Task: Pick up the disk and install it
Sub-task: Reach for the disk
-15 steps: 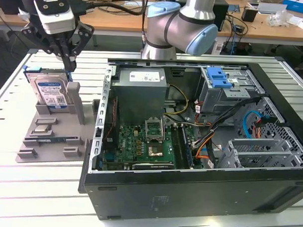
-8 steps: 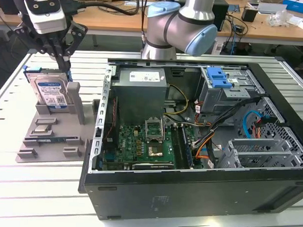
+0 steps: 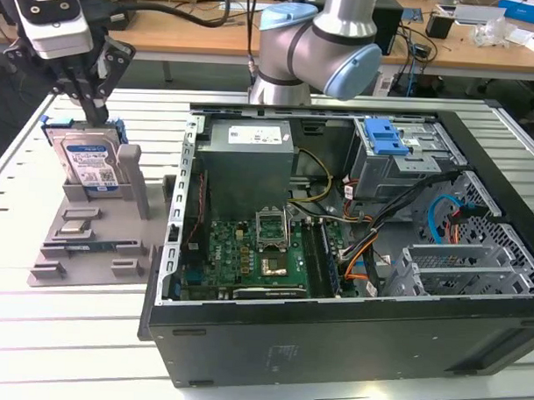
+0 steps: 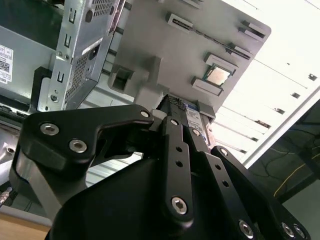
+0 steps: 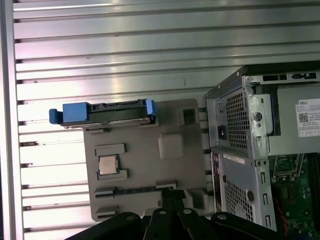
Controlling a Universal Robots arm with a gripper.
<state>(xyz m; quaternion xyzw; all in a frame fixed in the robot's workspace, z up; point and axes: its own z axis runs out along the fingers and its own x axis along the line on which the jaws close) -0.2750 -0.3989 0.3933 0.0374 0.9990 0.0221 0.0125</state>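
Note:
The disk stands on edge in a grey holder at the exterior view's left, its blue-and-white label facing the camera and blue rails on both sides. My gripper hangs just over the disk's top edge, and its black fingers meet in a point with nothing between them. In the first wrist view the disk shows edge-on at the holder's far side, apart from my gripper. The second wrist view shows the disk's label just beyond the fingers.
An open computer case lies at the exterior view's right of the holder, with a grey power supply, a green mainboard and a drive cage bearing a blue bracket. A processor chip rests on the holder. The arm's base stands behind the case.

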